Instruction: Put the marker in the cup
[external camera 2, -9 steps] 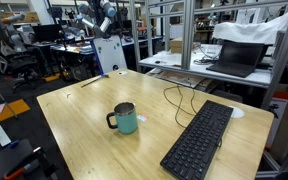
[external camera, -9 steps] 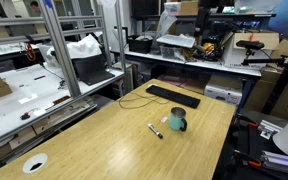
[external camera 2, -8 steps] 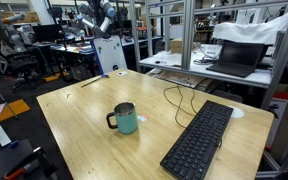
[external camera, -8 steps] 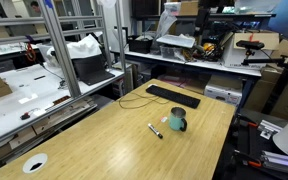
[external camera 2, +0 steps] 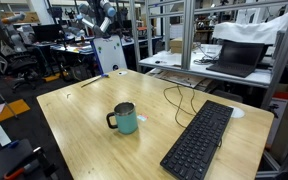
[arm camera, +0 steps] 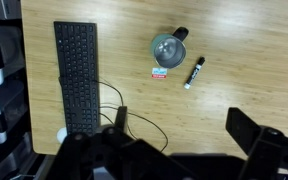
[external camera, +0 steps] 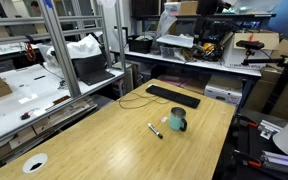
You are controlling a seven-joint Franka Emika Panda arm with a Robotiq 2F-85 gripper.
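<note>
One marker [arm camera: 194, 72] well apart from tool [arm camera: 178, 120]

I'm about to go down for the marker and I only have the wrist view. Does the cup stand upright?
Observer: Yes. In both exterior views the cup stands upright on the table, mouth up.
Operator: Is anything on the table outside my frame?
Observer: A white round disc lies near a corner, far from the marker.
Operator: What is beyond the keyboard?
Observer: A neighbouring bench with an open laptop on it.
</note>
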